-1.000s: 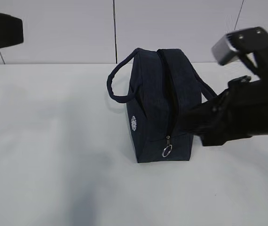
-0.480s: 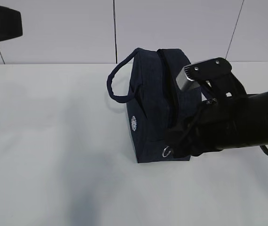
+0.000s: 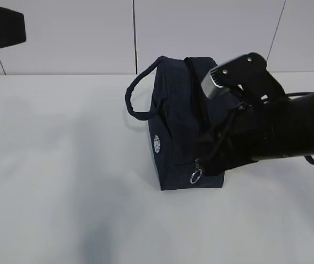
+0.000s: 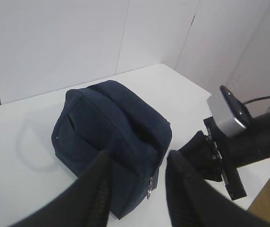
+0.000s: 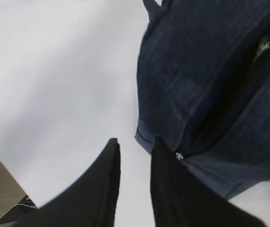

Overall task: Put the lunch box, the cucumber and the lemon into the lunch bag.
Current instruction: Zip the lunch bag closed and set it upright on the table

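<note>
The dark navy lunch bag [image 3: 182,126] stands on the white table with its zipper line running over the top and the ring pull [image 3: 195,176] hanging at the near end. My right gripper [image 3: 204,159] is low against the bag's near right corner. In the right wrist view its jaws [image 5: 135,142] stand narrowly open at the bag's near edge, with the pull [image 5: 178,155] just right of the right finger. My left gripper [image 4: 137,158] hovers open well to the left of the bag [image 4: 111,123], holding nothing. The lunch box, the cucumber and the lemon are out of view.
White table [image 3: 63,181] spreads left and in front of the bag, with a white panelled wall [image 3: 69,33] behind. One loop handle [image 3: 137,91] sticks out on the bag's left. A dark piece of the left arm [image 3: 0,25] shows at the top left corner.
My right arm has swung in from the right to the near end of the bag by the zipper pull, and its jaws have narrowed. The bag and the left gripper have stayed put.
</note>
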Motion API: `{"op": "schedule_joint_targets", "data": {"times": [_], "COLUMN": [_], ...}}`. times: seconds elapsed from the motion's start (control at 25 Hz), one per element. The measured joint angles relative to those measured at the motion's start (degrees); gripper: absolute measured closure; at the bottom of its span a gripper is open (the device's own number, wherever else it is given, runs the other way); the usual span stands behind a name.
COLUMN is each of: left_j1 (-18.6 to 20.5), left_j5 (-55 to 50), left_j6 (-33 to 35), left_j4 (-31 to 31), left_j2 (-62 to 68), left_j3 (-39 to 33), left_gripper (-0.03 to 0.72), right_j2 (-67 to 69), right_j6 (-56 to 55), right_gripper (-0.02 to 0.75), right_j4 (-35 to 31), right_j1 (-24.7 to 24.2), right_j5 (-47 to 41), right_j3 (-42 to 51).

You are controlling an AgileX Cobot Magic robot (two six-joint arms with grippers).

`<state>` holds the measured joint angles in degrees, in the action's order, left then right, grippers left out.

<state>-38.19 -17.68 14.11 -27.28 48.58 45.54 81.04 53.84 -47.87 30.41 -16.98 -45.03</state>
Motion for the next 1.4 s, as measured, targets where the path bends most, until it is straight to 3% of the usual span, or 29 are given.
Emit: {"op": "schedule_joint_targets", "data": {"times": [0.2, 0.44, 0.56, 0.72, 0.88, 1.4], "left_j1": [0.0, 0.0, 0.0, 0.0, 0.0, 0.0], "left_j5": [0.0, 0.0, 0.0, -0.1, -0.1, -0.1], "left_j6": [0.0, 0.0, 0.0, 0.0, 0.0, 0.0], "left_j4": [0.1, 0.1, 0.1, 0.2, 0.2, 0.2], "left_j2": [0.0, 0.1, 0.2, 0.2, 0.2, 0.2], "left_j3": [0.0, 0.0, 0.0, 0.0, 0.0, 0.0], "left_gripper": [0.420, 0.430, 0.433, 0.436, 0.442, 0.448], "right_j2": [-0.6, -0.8, -0.8, -0.8, 0.4, 14.6], "right_j6": [-1.9, -3.8, -9.8, -25.1, -40.6, -57.7], "right_gripper": [0.533, 0.348, 0.286, 0.273, 0.271, 0.270], "right_j4": [-0.6, 0.2, 6.2, 20.3, 30.0, 31.4], "right_j1": [0.0, 0.0, 0.0, 0.0, 0.0, 0.0], "right_j5": [-8.0, -19.7, -23.1, -24.5, -24.5, -20.1], "right_j3": [-7.5, -13.5, -13.6, -13.6, -13.7, -13.7]}}
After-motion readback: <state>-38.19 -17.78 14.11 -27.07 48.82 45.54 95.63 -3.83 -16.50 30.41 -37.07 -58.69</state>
